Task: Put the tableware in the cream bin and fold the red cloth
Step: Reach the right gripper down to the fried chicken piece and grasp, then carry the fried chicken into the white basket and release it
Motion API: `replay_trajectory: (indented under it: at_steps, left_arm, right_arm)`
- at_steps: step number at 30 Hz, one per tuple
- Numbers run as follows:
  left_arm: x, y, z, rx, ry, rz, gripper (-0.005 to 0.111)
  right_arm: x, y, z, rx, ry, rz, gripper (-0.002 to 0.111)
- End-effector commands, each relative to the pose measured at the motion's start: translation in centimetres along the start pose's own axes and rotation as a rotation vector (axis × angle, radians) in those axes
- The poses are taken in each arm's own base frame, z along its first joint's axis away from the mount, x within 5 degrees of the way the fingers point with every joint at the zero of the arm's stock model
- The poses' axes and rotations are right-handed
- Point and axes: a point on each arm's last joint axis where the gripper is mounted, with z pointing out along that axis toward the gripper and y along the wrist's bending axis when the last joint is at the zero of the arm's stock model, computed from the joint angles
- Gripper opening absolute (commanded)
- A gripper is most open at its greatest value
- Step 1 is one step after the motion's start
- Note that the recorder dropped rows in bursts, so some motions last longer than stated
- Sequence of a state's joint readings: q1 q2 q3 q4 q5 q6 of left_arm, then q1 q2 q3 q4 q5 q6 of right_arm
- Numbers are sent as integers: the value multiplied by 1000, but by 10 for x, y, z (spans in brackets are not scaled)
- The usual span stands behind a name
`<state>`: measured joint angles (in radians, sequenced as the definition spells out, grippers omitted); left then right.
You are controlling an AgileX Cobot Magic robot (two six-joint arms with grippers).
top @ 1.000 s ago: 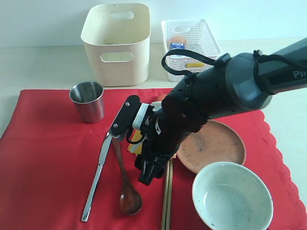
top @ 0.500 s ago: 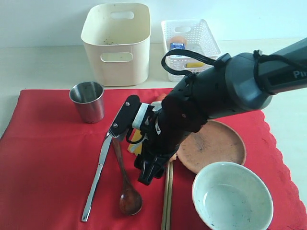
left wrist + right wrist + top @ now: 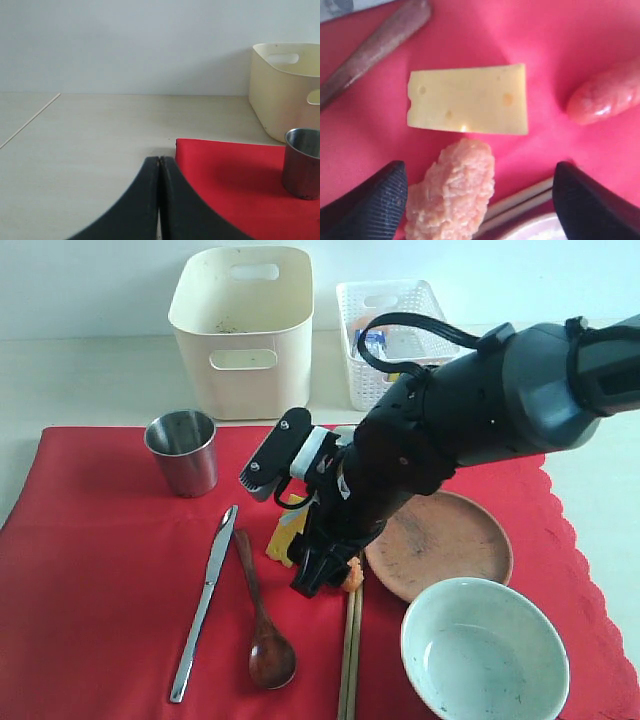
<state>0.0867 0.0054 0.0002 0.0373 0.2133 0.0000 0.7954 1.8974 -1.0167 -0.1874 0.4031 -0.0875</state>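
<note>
The red cloth [image 3: 100, 570] covers the table front and carries the tableware: steel cup [image 3: 183, 452], knife [image 3: 205, 600], wooden spoon [image 3: 262, 625], chopsticks [image 3: 350, 650], brown plate [image 3: 440, 545] and green bowl [image 3: 485, 650]. Behind the cloth stands the cream bin [image 3: 240, 330]. My right gripper [image 3: 328, 572] points down, open, over a pinkish food lump [image 3: 452, 192] beside the chopsticks [image 3: 520, 202], gripping nothing. My left gripper [image 3: 159, 162] is shut and empty, well above the bare table by the cloth's corner [image 3: 225, 175], with the cup [image 3: 302, 162] and bin [image 3: 287, 85] beyond it.
A cheese wedge [image 3: 467, 100] and a sausage [image 3: 605, 97] lie on the cloth just past the right fingers. The spoon handle [image 3: 375, 45] runs beside the cheese. A white lattice basket [image 3: 395, 325] with food stands right of the bin, partly behind the right arm.
The right arm has shifted up and to the right, uncovering the knife's upper end and the cheese. Its jaws stayed open. The tableware has not moved.
</note>
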Motion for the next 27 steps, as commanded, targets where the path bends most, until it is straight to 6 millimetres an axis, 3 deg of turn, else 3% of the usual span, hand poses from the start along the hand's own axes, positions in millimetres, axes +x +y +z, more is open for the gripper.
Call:
replay_trajectory:
  at_steps: [1,6,14,19,27]
  left_arm:
    - [-1,0,0,0,-9,-8,0]
    - [-1,0,0,0,-9,-8,0]
    - [-1,0,0,0,-9,-8,0]
    - [-1,0,0,0,-9,-8,0]
    - [-1,0,0,0,-9,-8,0]
  right_arm:
    - [6,0,9,-6,52,8,76]
    - [7,0,11,-10,57,16,69]
    - [7,1,11,-14,56,25,21]
    - [5,1,6,-19,44,58,0]
    - [-5,-4,-29,3,-49,117,0]
